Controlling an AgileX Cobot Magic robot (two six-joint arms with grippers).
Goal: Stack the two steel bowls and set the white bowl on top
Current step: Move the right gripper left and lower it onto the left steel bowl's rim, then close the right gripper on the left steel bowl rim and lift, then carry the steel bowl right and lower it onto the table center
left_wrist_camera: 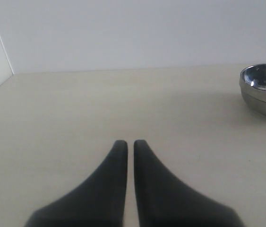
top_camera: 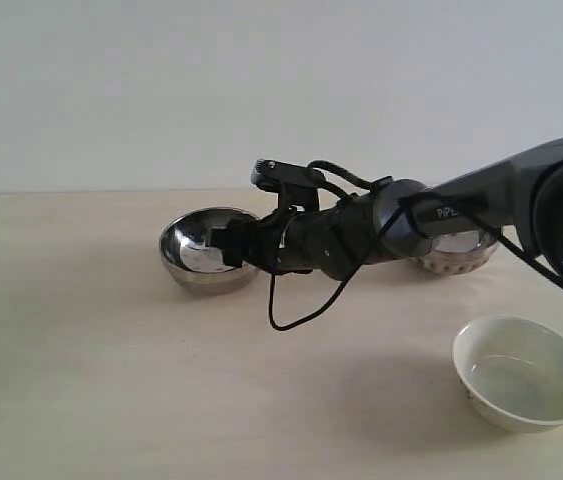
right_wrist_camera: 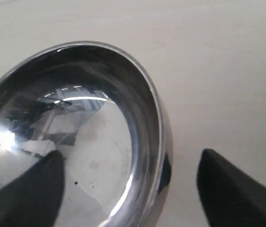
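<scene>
The smooth steel bowl (top_camera: 201, 252) stands on the table left of centre. My right gripper (top_camera: 229, 247) reaches across to it and is open over its near rim. In the right wrist view that steel bowl (right_wrist_camera: 99, 109) fills the left part of the picture and the right gripper (right_wrist_camera: 130, 158) straddles its wall, one finger (right_wrist_camera: 33, 189) inside and the other outside, neither pressing on it. The ribbed steel bowl (top_camera: 458, 252) sits behind the right arm, partly hidden. The white bowl (top_camera: 524, 372) stands at the front right. My left gripper (left_wrist_camera: 127, 143) is shut and empty above bare table, with a steel bowl (left_wrist_camera: 265, 89) off to one side.
The right arm (top_camera: 441, 215) and its looping black cable (top_camera: 301, 315) stretch across the middle of the table. A pale wall (top_camera: 261, 90) runs along the table's far edge. The left arm does not show in the exterior view.
</scene>
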